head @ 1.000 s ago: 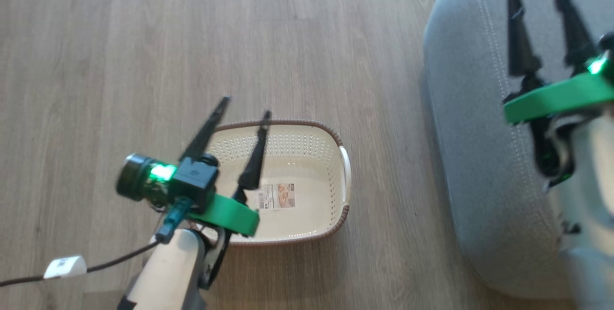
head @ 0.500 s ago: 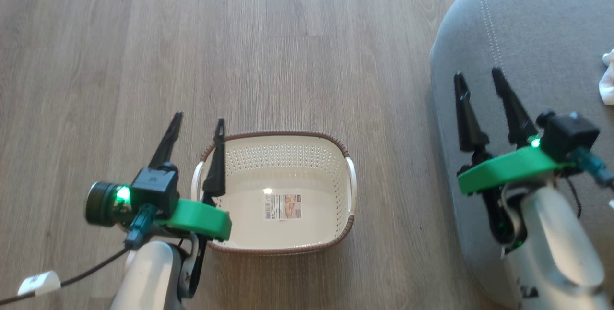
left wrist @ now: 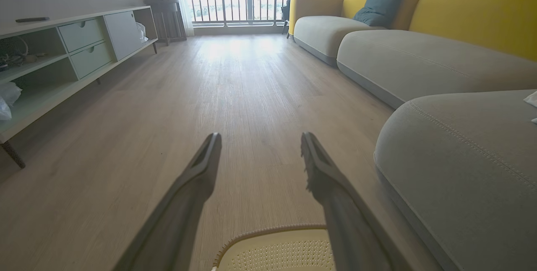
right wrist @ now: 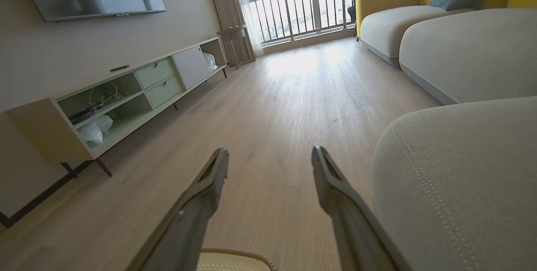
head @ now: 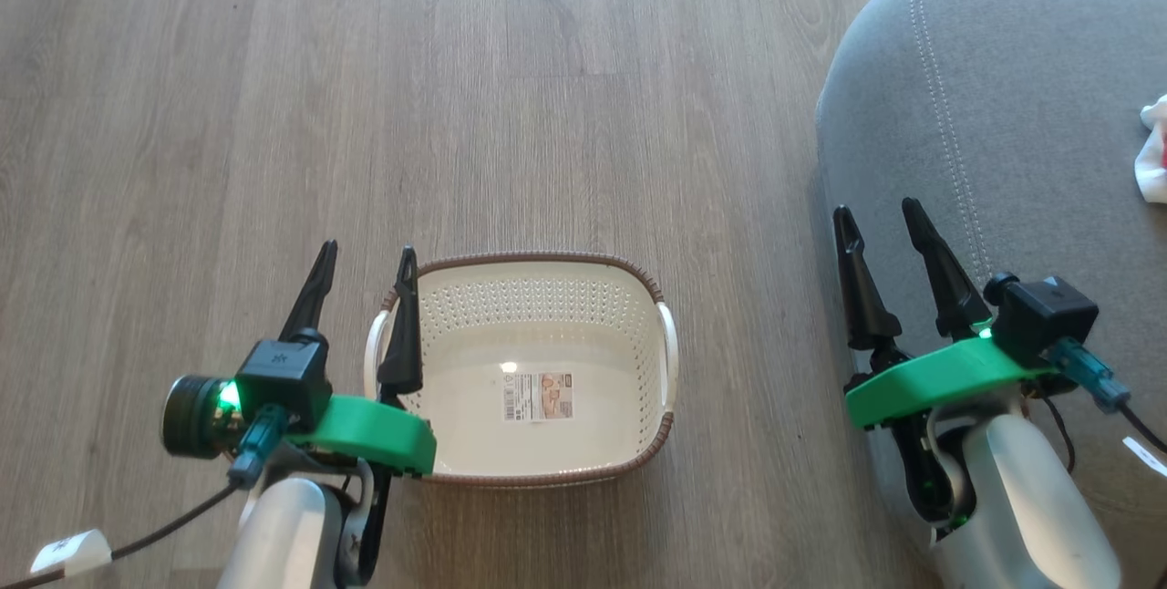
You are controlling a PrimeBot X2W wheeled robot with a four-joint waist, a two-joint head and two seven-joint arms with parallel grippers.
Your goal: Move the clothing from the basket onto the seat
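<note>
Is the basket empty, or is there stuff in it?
Empty. The basket shows its bare cream bottom, with just a label stuck on it and no clothes inside.

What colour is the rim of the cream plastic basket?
Brown, woven-look; the basket rim shows best in head view.

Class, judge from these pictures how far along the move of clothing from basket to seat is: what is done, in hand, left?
Done: the cream-white perforated plastic basket holds only its label; a scrap of white-and-red fabric lies on the grey upholstered seat at the head view's edge. In hand: nothing; left gripper and right gripper are open, empty. Left: seemingly nothing, though the garments cannot be counted.
</note>
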